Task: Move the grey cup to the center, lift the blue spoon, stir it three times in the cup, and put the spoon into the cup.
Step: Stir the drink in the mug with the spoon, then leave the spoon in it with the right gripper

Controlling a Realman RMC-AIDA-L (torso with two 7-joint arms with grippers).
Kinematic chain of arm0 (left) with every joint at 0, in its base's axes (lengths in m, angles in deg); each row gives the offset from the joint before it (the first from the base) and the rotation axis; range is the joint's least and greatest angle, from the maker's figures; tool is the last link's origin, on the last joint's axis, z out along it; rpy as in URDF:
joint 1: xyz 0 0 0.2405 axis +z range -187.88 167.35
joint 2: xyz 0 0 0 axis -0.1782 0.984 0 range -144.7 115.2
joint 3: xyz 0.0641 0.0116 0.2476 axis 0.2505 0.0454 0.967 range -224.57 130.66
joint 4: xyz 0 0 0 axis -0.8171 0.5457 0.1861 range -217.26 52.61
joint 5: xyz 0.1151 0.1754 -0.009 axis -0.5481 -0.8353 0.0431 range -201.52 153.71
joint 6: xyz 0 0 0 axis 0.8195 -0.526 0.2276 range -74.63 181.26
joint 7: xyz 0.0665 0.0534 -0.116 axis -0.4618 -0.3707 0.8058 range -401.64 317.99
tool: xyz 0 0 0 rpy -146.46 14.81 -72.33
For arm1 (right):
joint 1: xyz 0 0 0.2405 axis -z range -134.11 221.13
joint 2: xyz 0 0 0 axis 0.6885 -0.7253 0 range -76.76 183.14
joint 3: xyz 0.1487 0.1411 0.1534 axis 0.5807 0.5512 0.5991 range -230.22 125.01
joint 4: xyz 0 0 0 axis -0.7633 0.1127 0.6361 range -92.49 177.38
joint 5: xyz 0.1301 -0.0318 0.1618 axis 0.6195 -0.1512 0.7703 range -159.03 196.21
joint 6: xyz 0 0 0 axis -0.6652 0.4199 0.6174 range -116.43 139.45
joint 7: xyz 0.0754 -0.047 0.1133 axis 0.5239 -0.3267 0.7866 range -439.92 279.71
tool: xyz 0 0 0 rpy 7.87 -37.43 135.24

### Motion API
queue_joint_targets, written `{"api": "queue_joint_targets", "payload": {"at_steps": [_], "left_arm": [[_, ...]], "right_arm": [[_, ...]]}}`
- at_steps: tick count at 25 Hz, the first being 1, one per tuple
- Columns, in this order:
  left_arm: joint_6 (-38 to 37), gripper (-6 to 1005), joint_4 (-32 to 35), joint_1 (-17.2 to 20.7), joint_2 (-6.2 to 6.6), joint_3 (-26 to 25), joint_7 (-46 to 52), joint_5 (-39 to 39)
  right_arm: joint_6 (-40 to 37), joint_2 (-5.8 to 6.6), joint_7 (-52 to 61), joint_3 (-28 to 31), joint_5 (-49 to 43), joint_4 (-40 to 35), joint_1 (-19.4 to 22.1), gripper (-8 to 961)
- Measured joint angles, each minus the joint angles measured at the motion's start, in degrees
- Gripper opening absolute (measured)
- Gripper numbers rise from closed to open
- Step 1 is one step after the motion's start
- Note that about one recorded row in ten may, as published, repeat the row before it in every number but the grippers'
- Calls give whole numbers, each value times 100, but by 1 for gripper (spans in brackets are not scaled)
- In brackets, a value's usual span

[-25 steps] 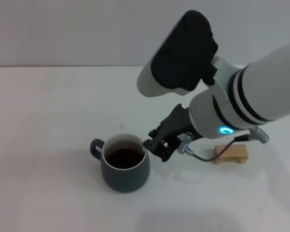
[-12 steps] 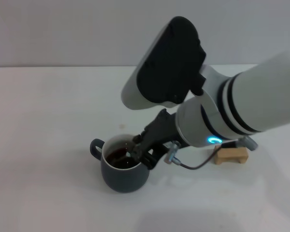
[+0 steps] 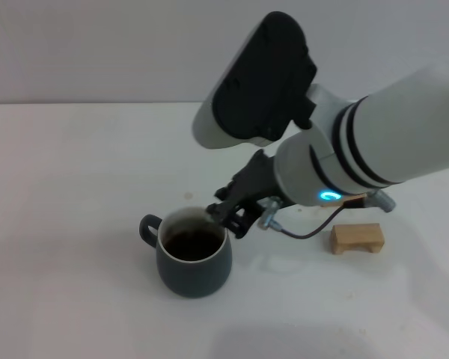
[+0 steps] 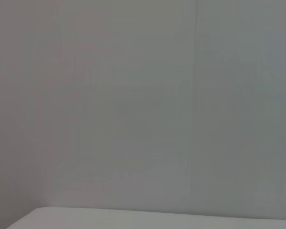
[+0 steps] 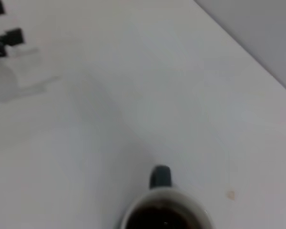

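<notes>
- One grey cup [image 3: 194,262] stands on the white table [image 3: 67,187], to the left of the middle of the head view and toward the near edge. It is the only cup.
- It is a rounded, dark slate-grey mug with a white inside and a small loop handle that points toward the robot's left. Dark brown liquid sits in it, well below the rim.
- The right wrist view looks down on the same cup [image 5: 164,210], with its handle, white rim and dark liquid in sight and bare table all around it.
- One arm is at work, the right one. Its right gripper [image 3: 226,217] hangs just over the cup's far right rim, tilted down toward the mug.
- I cannot tell how far apart its fingers stand, but most likely something is held between them. A small pale bit shows at the fingertips by the rim, too unclear to name. The blue spoon cannot be picked out in any view.
- A thin dark cable [image 3: 314,228] loops beneath the wrist.
- Two small wooden blocks lie on the table to the right of the cup, well apart from it.
- The left wrist view shows only a plain wall and a sliver of table edge; the left gripper is out of sight.
</notes>
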Motion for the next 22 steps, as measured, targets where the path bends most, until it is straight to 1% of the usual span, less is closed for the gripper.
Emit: {"api": "queue_joint_targets", "payload": {"at_steps": [3, 6, 8, 11, 13, 17, 22], "left_arm": [[0, 859, 7, -2, 0, -5, 0, 0], [0, 859, 11, -2, 0, -10, 0, 0], [0, 859, 7, -7, 0, -15, 0, 0], [-1, 859, 4, -11, 0, -20, 0, 0], [-5, 859, 3, -16, 0, -18, 0, 0], [-8, 859, -3, -22, 0, -9, 0, 0], [-15, 859, -5, -23, 0, -6, 0, 0]], "right_arm": [[137, 2, -2, 50, -190, 42, 115, 266], [207, 3, -3, 60, -183, 92, 182, 267], [273, -8, 8, -41, -151, 262, 287, 268], [299, -19, 33, -129, -81, 373, 332, 269], [295, -25, 39, -180, 235, 413, 341, 270], [264, -23, 39, -192, 493, 384, 264, 271], [-20, -9, 6, -131, 376, 304, 222, 273]]}}
